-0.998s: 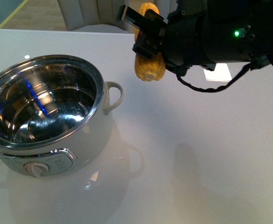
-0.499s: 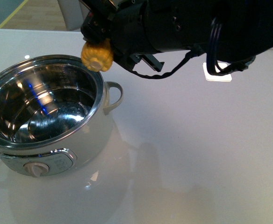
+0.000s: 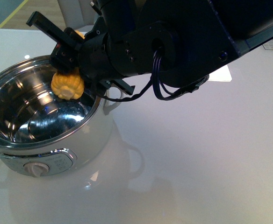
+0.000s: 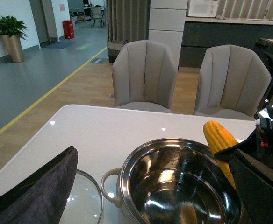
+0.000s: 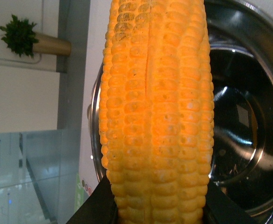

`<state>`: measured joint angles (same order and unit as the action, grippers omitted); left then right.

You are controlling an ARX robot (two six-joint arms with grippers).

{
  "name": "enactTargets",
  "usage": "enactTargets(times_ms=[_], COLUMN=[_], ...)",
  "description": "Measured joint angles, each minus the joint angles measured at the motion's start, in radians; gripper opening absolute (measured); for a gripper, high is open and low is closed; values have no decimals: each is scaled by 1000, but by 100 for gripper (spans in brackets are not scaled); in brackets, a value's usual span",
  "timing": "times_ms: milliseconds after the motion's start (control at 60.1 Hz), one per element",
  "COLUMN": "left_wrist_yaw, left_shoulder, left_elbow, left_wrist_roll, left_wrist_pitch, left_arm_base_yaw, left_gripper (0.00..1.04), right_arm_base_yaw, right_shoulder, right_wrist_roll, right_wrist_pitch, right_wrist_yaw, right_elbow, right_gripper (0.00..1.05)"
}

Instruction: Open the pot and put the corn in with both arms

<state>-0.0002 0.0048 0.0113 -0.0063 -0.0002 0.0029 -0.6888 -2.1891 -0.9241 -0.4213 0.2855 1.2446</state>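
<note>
Your right claw (image 3: 61, 49) was clenched and loaded. Your left claw (image 4: 43, 182) showed two dark padded edges set wide apart, so I could tell it was released. On the desk (image 3: 211, 154) the pot (image 3: 94, 135) stood open, with its glass lid (image 4: 87, 198) lying just beside it. The corn (image 3: 67, 84), grasped in that right claw, hung steeply over the pot's mouth near the rim, clear of the steel floor. You would have done best, I judged, to bring it lower and toward the middle before releasing, so it neither struck the rim nor dropped hard.

2 grey chairs (image 4: 145, 74) behind white table (image 4: 96, 128)
</note>
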Motion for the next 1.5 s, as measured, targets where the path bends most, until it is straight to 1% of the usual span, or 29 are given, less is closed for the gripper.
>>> enactTargets(times_ms=[166,333,366,416,499,515,532,715,781,931,1064,1131,1197,1297,1496], left_wrist_yaw=[0,0,0,0,0,0,0,0,0,0,0,0,0,0,0], left_shoulder=[0,0,0,0,0,0,0,0,0,0,0,0,0,0,0], left_elbow=[0,0,0,0,0,0,0,0,0,0,0,0,0,0,0], left_wrist_roll=[0,0,0,0,0,0,0,0,0,0,0,0,0,0,0], left_wrist_pitch=[0,0,0,0,0,0,0,0,0,0,0,0,0,0,0], left_arm_base_yaw=[0,0,0,0,0,0,0,0,0,0,0,0,0,0,0], left_gripper=[98,98,98,98,98,98,98,98,98,98,98,98,98,98,98], right_arm_base_yaw=[-13,-14,-14,-14,-14,-14,-14,-8,0,32,101,160,222,290,436], right_shoulder=[-8,-11,-11,-11,-11,-11,-11,-11,-11,24,86,142,215,307,551], right_wrist_roll=[23,28,30,30,30,30,31,35,38,38,22,23,69,148,351], right_wrist_pitch=[27,31,31,32,32,32,32,42,42,15,-47,-61,-24,-5,8], right_wrist_yaw=[23,23,22,23,22,22,22,15,10,-7,-23,-44,-106,-154,-260], right_elbow=[1,1,1,1,2,2,2,1,-6,-53,-134,-188,-243,-321,-521], right_gripper=[24,24,29,42,62,64,69,97,96,96,96,96,96,96,96])
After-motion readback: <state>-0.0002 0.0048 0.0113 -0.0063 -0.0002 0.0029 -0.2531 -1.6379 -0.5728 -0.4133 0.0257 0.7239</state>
